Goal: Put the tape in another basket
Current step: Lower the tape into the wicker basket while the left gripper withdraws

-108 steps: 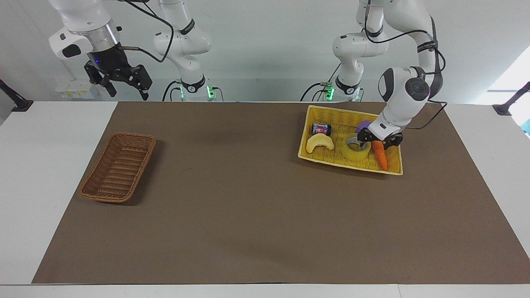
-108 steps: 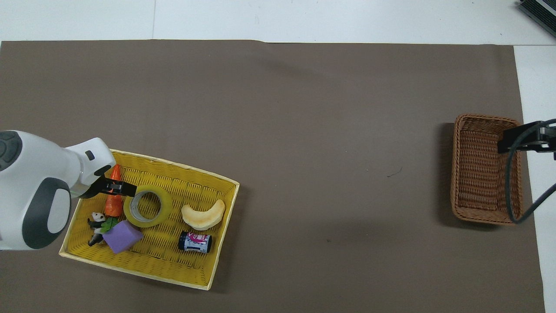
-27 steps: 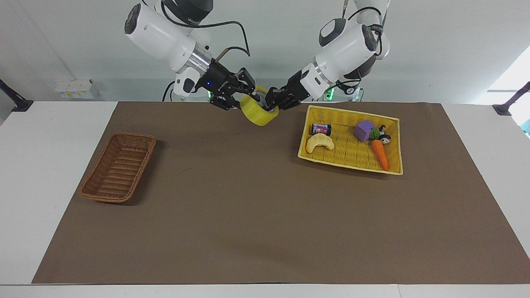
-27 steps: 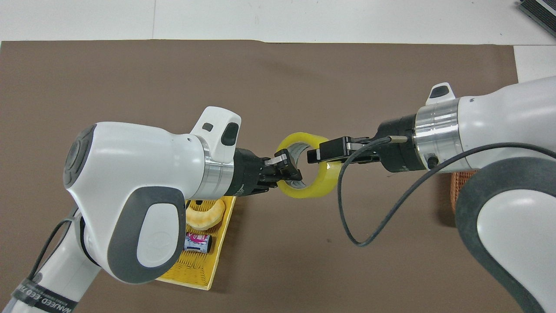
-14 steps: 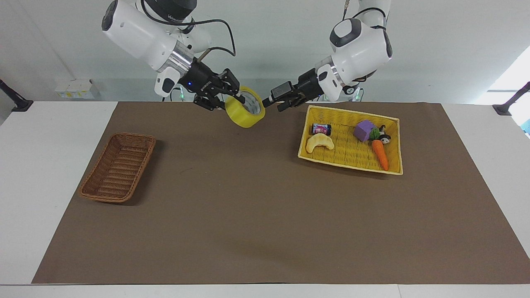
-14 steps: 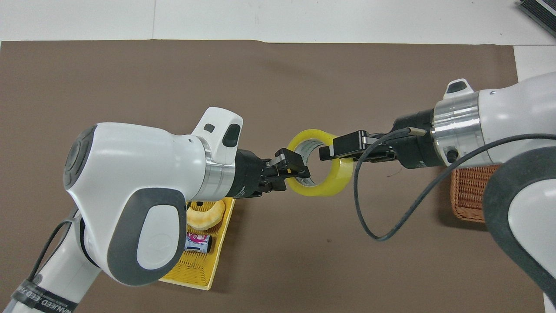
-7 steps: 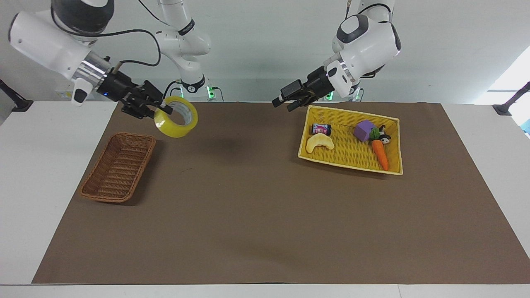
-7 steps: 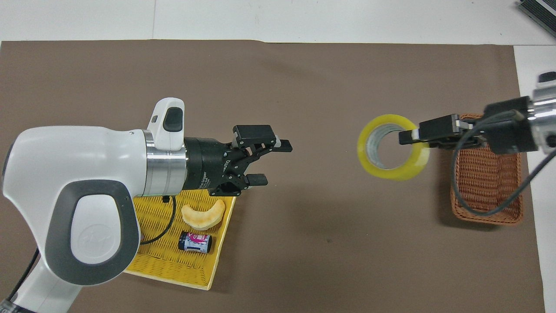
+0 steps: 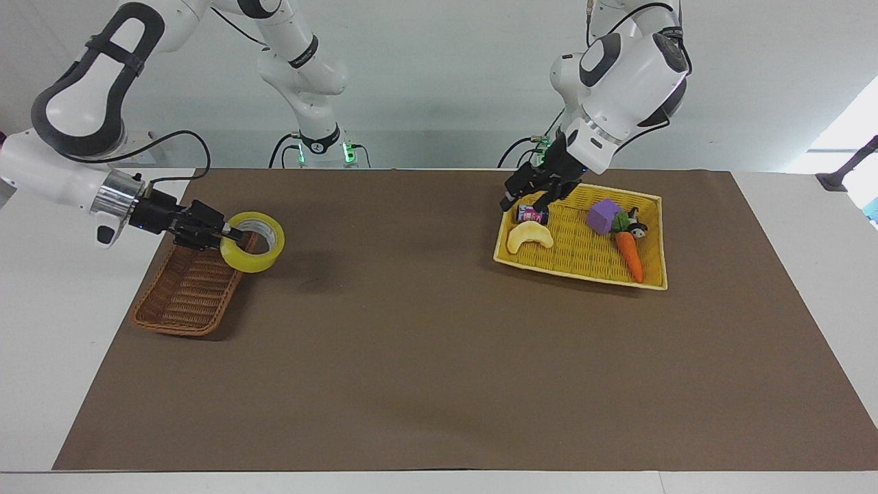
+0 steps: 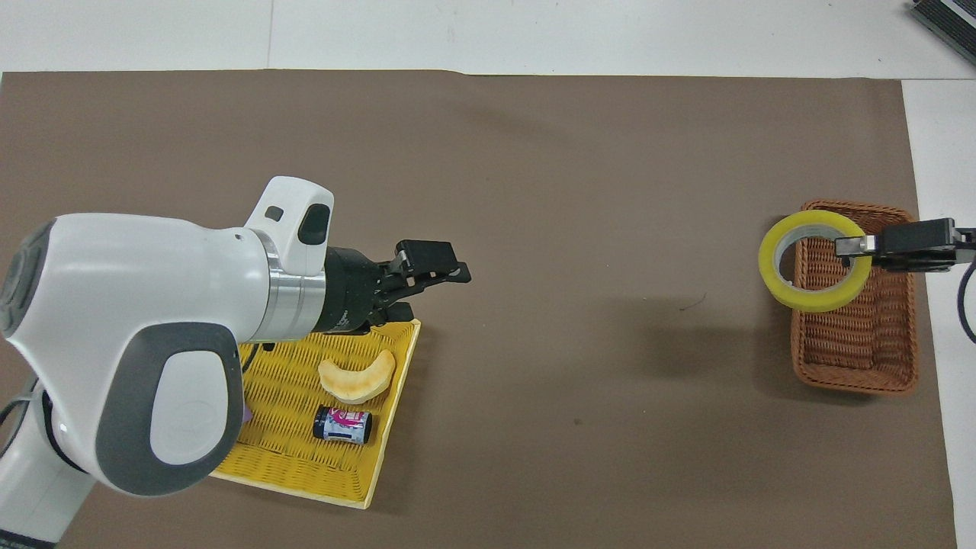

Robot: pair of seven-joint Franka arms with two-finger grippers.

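Translucent yellow tape (image 9: 252,241) with pale core, clamped at its rim by right gripper (image 9: 230,235), held over wicker basket (image 9: 188,295) edge, left gripper (image 9: 527,197) spread, empty, over yellow basket (image 9: 651,241).

White table (image 9: 41,329) — brown mat (image 9: 439,370), wicker basket (image 9: 185,302), yellow basket (image 9: 583,267)

The small dark-brown woven wicker basket (image 9: 195,281) sits at the right arm's end of the surface (image 9: 411,357); the large bright-yellow rectangular woven basket (image 9: 583,257) sits well apart, at the left arm's end, nearer the robots.
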